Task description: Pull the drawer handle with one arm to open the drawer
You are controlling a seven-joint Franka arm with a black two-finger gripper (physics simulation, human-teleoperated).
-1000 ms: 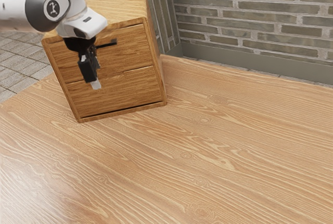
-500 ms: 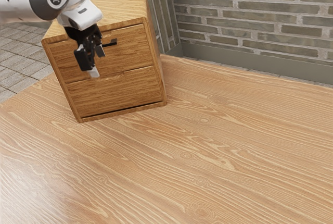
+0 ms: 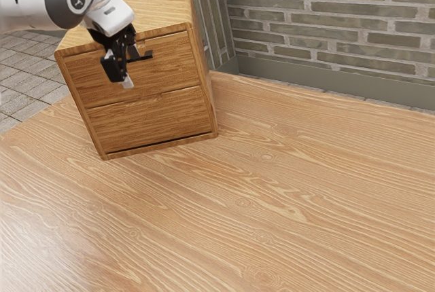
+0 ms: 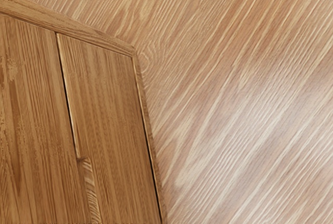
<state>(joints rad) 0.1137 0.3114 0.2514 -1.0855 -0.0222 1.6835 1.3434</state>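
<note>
At the cabinet's (image 3: 156, 7) front, on the exterior view's left, our gripper (image 3: 117, 68) hung over the top drawer (image 3: 166, 68), at the left end of its black handle (image 3: 141, 56). We could not tell contact with the bar from this angle, nor whether the claw was wide or narrow.

Progress: approach looked about done, pull not started. Top drawer sat flush with the lower drawer (image 3: 153, 119) and the frame, no gap showing. The wrist view agreed: the seam (image 4: 70, 114) between both fronts ran steeply down the view, slanting a little rightward, with the table (image 4: 250, 104) beyond the cabinet's edge. Left to do, as we judged it: get a sure hold on the handle, then draw it out.

Handle's long axis ran sideways across the drawer front, parallel to the drawer's top edge, from the exterior view's left to its right, rising a little rightward. Drawer front faced the camera, turned slightly to the exterior view's left, so the pull would likely go that way, out over the table.
</note>
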